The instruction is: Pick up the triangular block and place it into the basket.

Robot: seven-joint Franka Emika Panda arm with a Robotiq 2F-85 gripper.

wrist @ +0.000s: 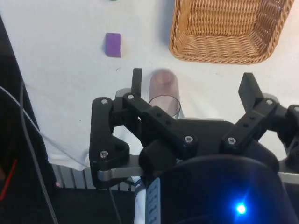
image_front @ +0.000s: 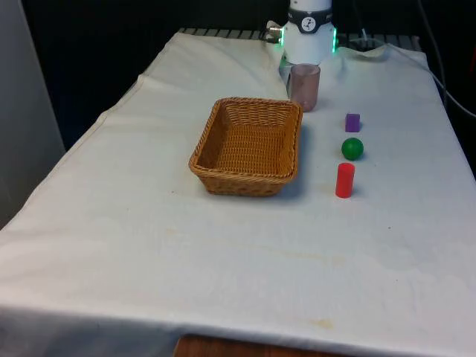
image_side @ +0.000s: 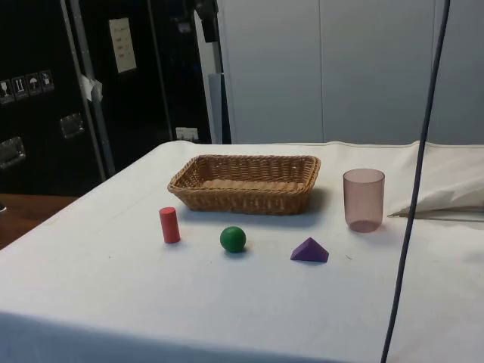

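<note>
White cloth (image_front: 223,268) covers the table, with dark cabinets behind it in the side view. The purple triangular block (image_side: 310,251) lies flat on the cloth, outside the basket (image_front: 248,146), on the front view's right of it. In the front view the block (image_front: 352,122) heads a short row: a green ball (image_front: 352,148) sits just beside it, and a red cylinder (image_front: 344,180) stands upright beyond the ball, nearer the camera. None of the three touch.

A translucent pink cup (image_front: 304,87) stands upright between the block and the robot's end of the table, close to the basket's far corner. In the wrist view the cup (wrist: 164,92) sits between the two fingers.

The gripper (wrist: 194,86) hangs above the cloth near the cup, fingers wide apart and holding nothing. The block (wrist: 113,45) lies beyond the cup and off to one side of the finger line, well apart from both fingers.

Bare cloth surrounds the block on its side away from the basket, up to the table edge. The basket is open-topped. A dark cable (image_side: 414,197) hangs through the side view.
</note>
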